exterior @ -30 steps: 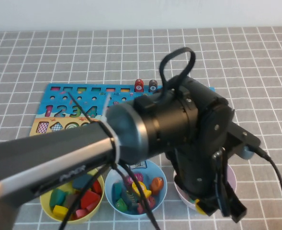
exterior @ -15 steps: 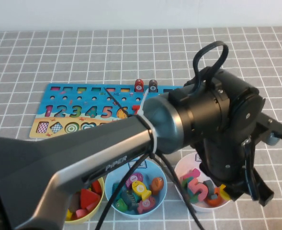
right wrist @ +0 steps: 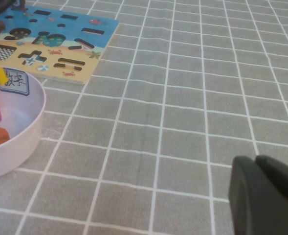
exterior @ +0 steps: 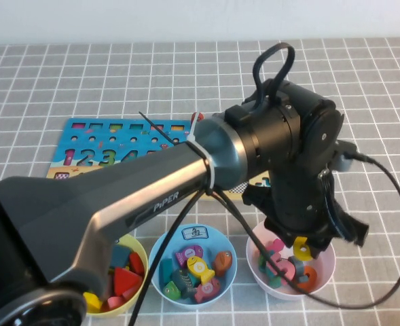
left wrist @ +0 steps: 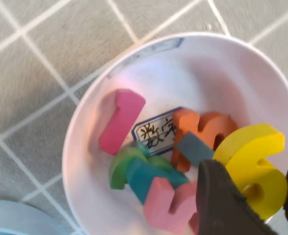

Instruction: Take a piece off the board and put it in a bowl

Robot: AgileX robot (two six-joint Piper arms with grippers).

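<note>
From above, the left gripper (exterior: 301, 246) is hanging over the pink bowl (exterior: 325, 272), pinching the yellow six (exterior: 301, 247). Its wrist camera is showing the six (left wrist: 251, 166) looking light, stiff, smooth; its flat faces suit gripping. The right gripper (right wrist: 266, 196) is resting closed, apart.

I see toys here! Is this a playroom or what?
Probably a robot test table, not a playroom: a grid-marked mat, a number puzzle board, and the left gripper holding a yellow 6 over the pink bowl. The right gripper waits aside.
</note>
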